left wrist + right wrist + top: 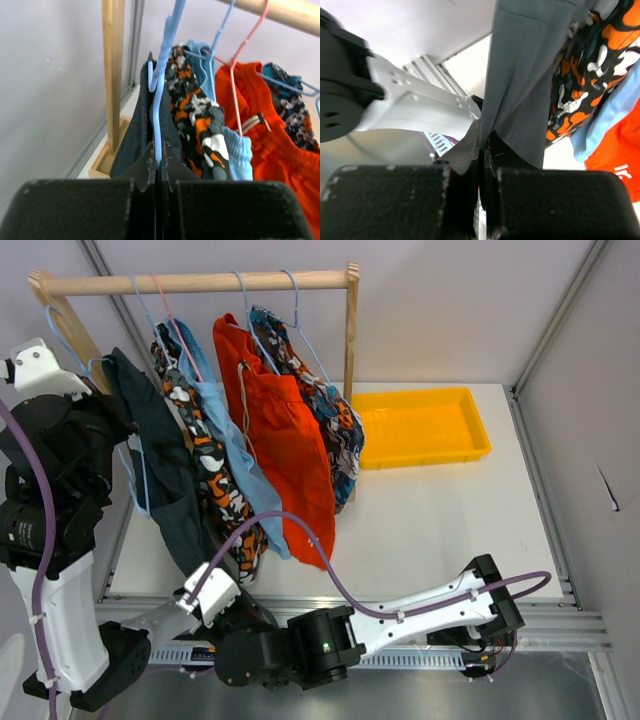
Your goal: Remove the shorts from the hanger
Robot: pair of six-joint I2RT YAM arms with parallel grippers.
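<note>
Our right gripper (482,150) pinches the dark shorts (525,75) low; left gripper (159,152) clamps their blue hanger (162,75) under the rail (200,282). We'd pull down steadily.

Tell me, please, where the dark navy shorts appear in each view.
Top external: dark navy shorts are the leftmost hanging pair.
Left wrist: dark navy shorts centre-left, beside the light blue hanger.
Right wrist: dark navy shorts centre, pinched in the right claw.
Shared landmark: the camouflage shorts beside them.
</note>
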